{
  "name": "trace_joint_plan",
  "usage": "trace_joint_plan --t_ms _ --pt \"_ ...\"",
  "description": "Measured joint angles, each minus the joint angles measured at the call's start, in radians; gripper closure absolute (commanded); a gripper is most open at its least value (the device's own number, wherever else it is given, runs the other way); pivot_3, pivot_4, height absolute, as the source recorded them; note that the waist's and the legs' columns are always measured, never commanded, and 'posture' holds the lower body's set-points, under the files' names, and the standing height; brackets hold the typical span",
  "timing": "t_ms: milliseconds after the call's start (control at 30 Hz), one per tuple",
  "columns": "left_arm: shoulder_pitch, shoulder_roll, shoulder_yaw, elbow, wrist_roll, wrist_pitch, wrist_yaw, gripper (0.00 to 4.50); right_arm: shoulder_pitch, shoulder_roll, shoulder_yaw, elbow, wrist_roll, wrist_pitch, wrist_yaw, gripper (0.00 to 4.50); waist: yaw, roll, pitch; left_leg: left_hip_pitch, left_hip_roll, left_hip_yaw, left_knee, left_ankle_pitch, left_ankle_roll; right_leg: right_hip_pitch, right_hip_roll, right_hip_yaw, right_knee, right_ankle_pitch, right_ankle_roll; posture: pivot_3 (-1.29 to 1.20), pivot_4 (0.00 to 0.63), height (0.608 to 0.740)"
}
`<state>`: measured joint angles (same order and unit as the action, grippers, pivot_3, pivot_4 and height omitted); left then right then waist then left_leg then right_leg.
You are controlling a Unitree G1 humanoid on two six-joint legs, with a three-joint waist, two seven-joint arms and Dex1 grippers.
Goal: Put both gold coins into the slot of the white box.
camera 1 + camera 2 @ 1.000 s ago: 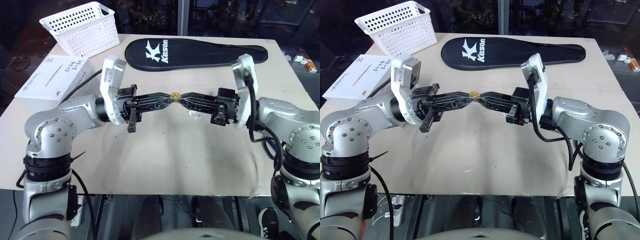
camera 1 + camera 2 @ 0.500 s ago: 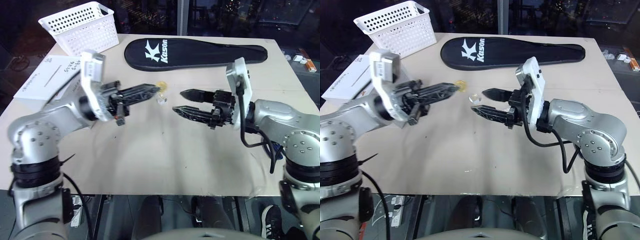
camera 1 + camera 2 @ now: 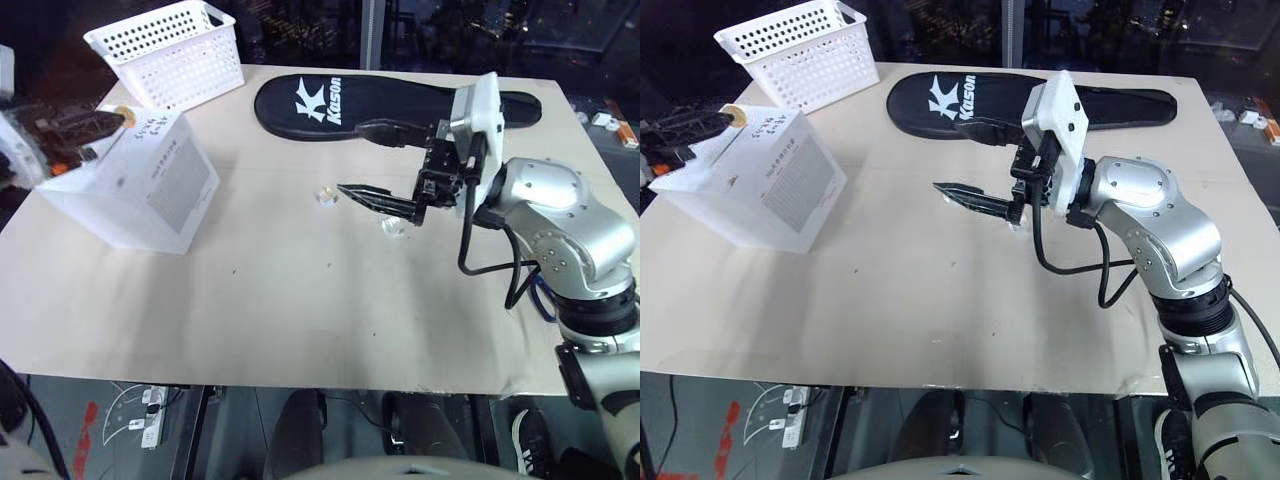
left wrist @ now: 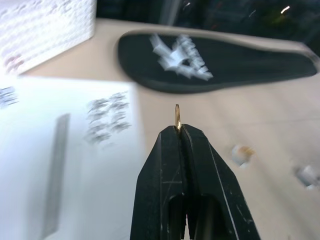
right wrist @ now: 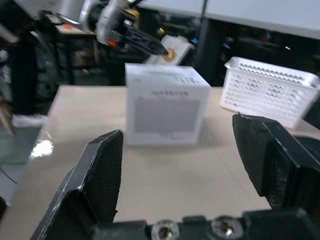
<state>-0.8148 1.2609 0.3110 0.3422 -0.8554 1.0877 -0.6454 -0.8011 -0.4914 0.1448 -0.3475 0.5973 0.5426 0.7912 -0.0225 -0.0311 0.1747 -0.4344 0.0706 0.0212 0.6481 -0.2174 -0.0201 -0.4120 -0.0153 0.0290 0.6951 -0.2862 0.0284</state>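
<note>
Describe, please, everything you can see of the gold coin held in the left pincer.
The gold coin is a small, shiny, metallic-looking round disc, pinched by its lower edge between the shut tips of the left pincer. It stands upright, edge-on in the wrist view, above the white box and near its top face. Only the pincer's fingertips touch it.

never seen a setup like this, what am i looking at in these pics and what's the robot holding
This is a two-armed humanoid robot at a table. Two pictures come from cameras in its head, looking down; the other two come from cameras on its wrists, looking along the black fingers. The left gripper is shut on a gold coin, held over the white box near its slot. The right gripper is open and holds nothing. On the table lie a white basket, a black racket case and two small clear cases.
</note>
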Motion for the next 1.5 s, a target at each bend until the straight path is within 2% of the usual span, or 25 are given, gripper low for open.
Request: trace_joint_plan --t_ms 67,267,433,867,1267,1367,1467,1500 --pt "-0.089 0.014 -0.06 0.082 0.069 -0.01 -0.043 4.5 -0.015 0.019 -0.01 0.004 0.03 0.003 0.014 0.71 0.006 0.0 0.0 0.0 0.0 0.0 0.0 0.0 0.0 0.0 0.0 0.0 0.0 0.0 0.0 0.0 0.15 0.726" --pt "-0.198 0.009 -0.224 0.253 0.252 -0.04 -0.16 4.5 -0.013 0.039 -0.053 0.007 0.101 0.042 0.025 0.71 0.009 0.0 0.0 -0.001 0.001 0.0 0.0 0.0 0.0 0.0 0.0 -0.001 0.001 0.0 0.0 0.0 0.15 0.726" --pt "-0.291 0.0 -0.279 0.341 0.362 -0.09 -0.238 4.5 -0.01 0.046 -0.056 0.002 0.12 0.065 0.017 0.71 0.008 0.0 0.0 -0.001 0.001 0.0 0.0 0.0 0.0 -0.001 0.0 -0.001 0.001 0.0 0.0 0.0 0.15 0.726" --pt "-0.349 -0.041 -0.336 0.475 0.559 -0.134 -0.361 4.5 -0.008 0.065 -0.049 -0.027 0.092 0.067 -0.011 0.71 0.006 0.0 0.0 -0.001 0.001 0.0 0.001 0.0 0.0 -0.001 0.0 -0.001 0.001 0.0 0.0 0.0 0.15 0.726" --pt "-0.328 -0.056 -0.324 0.471 0.613 -0.139 -0.402 4.5 0.004 0.066 -0.042 -0.028 0.073 0.067 -0.012 0.71 0.005 0.0 0.0 -0.001 0.001 0.0 0.001 0.0 0.0 -0.001 0.0 -0.001 0.002 0.0 0.0 0.0 0.15 0.726" --pt "-0.315 -0.056 -0.319 0.455 0.624 -0.153 -0.4 3.77 0.005 0.067 -0.041 -0.028 0.072 0.067 -0.013 0.68 0.005 0.0 0.0 -0.001 0.001 0.0 0.001 0.0 0.0 -0.001 0.0 0.0 0.002 0.0 -0.001 0.0 0.15 0.726" --pt "-0.287 -0.059 -0.298 0.41 0.617 -0.156 -0.4 2.44 0.01 0.069 -0.032 -0.028 0.06 0.07 -0.022 0.68 0.005 0.0 0.0 -0.001 0.001 0.0 0.002 0.0 0.0 -0.001 0.0 0.0 0.003 0.0 -0.001 0.0 0.15 0.726" --pt "-0.275 -0.067 -0.258 0.389 0.605 -0.156 -0.389 2.44 0.01 0.07 -0.012 -0.025 0.031 0.082 -0.047 0.68 0.005 -0.001 0.0 -0.001 0.001 0.0 0.002 0.0 0.0 -0.001 0.0 -0.001 0.003 0.0 -0.001 0.0 0.15 0.726"
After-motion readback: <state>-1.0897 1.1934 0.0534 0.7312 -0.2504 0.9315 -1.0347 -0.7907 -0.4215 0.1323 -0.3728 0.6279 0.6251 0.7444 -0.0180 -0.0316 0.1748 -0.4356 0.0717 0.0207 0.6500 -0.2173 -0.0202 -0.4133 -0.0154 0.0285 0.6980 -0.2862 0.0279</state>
